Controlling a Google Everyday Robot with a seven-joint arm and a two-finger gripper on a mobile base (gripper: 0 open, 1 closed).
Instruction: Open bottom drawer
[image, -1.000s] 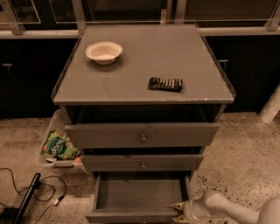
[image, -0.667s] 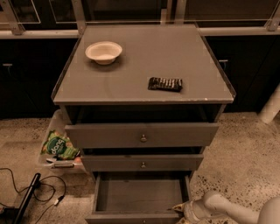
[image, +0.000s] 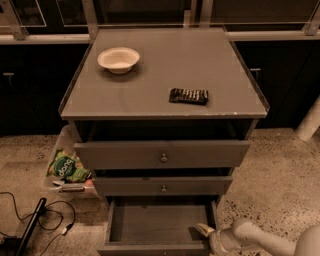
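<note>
Cabinet, three grey drawers, seen from above and in front by the single camera view.

Top surface (image: 165, 75): pale shallow bowl (image: 118, 59) toward the rear left corner, upright. Dark flat packet (image: 188, 96) lying toward the front right, well apart from the bowl.

Top drawer (image: 125, 154): tallest front, small round knob (image: 163, 158) at centre, dark gap showing above the panel. Middle drawer (image: 125, 186): narrower front, its own knob (image: 163, 188) at centre.

Bottom drawer (image: 155, 220): lowest of the three, pulled well out toward the camera. The shallow grey box lies open to view from above; its front panel runs along the lower edge of the picture, and only the top of its knob is seen from this angle.

End effector (image: 205, 231): pale, low at the bottom right, at the front right corner of the bottom drawer, its tip lying over the drawer's right inner edge. Whether it is apart or together, or gripping the drawer, cannot be told here. The arm (image: 260, 242) runs from it to the lower right corner.

Floor (image: 280, 175): speckled. Left of the cabinet, a clear bin (image: 63, 142) with a green snack bag (image: 67, 167) in it. Black cable (image: 50, 220) looped on the floor at the lower left.
</note>
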